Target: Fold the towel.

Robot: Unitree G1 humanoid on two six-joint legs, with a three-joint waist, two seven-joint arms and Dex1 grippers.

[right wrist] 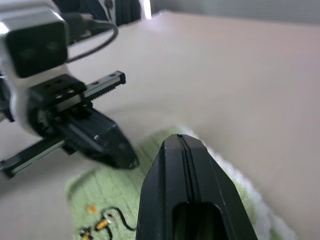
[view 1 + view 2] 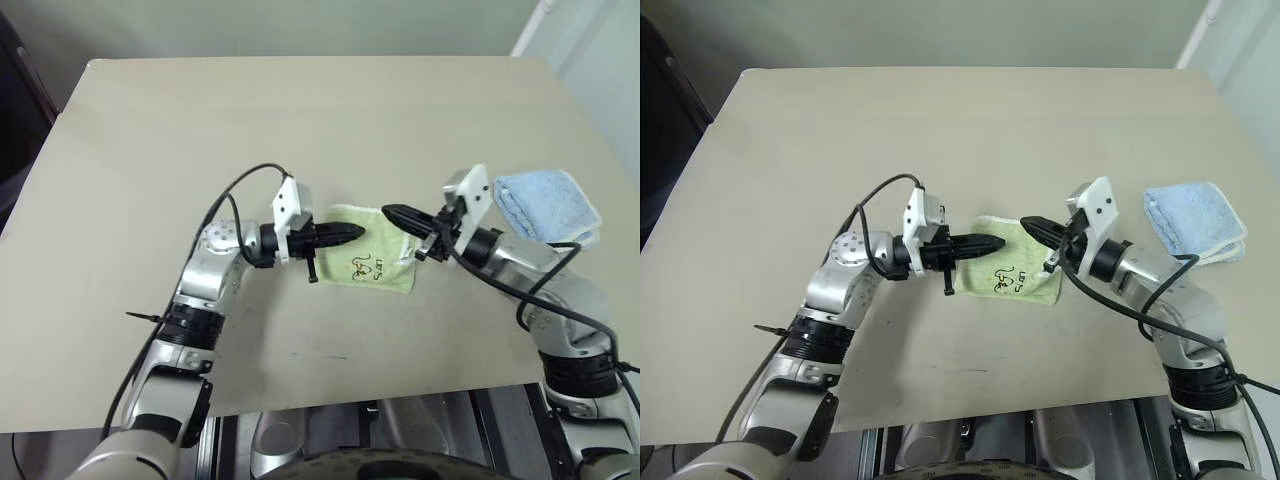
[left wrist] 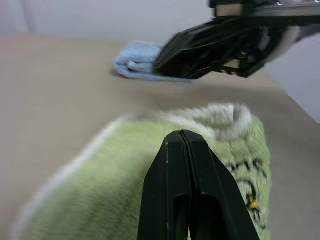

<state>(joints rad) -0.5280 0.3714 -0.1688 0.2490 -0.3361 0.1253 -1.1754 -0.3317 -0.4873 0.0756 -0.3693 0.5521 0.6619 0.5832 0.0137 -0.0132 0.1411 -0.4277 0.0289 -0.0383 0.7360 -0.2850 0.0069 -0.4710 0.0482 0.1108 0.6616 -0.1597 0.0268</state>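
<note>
Both black-fingered grippers hang over the towel [image 2: 370, 258], the light green cloth lying already doubled into a small rectangle near the middle of the table [image 2: 200, 130], printed mark up. On the towel's left side the left gripper [image 2: 352, 233] points level across it, fingers pressed together with nothing between them, the tips over the cloth in from the far left corner. On the towel's right side the right gripper [image 2: 393, 212] points back toward it, fingers likewise pressed together and holding nothing, the tips above the middle of the far edge; whether either touches the cloth I cannot tell. Right of the towel and well apart from it lies a light blue towel [image 2: 547, 205], folded and not part of this job. My guess is the step in hand is taking hold of the two far corners for another fold. To do it well, each gripper would need to part its fingers, come down onto the white edging, pinch every layer there, then carry both corners together, evenly, so the edges meet.
</note>
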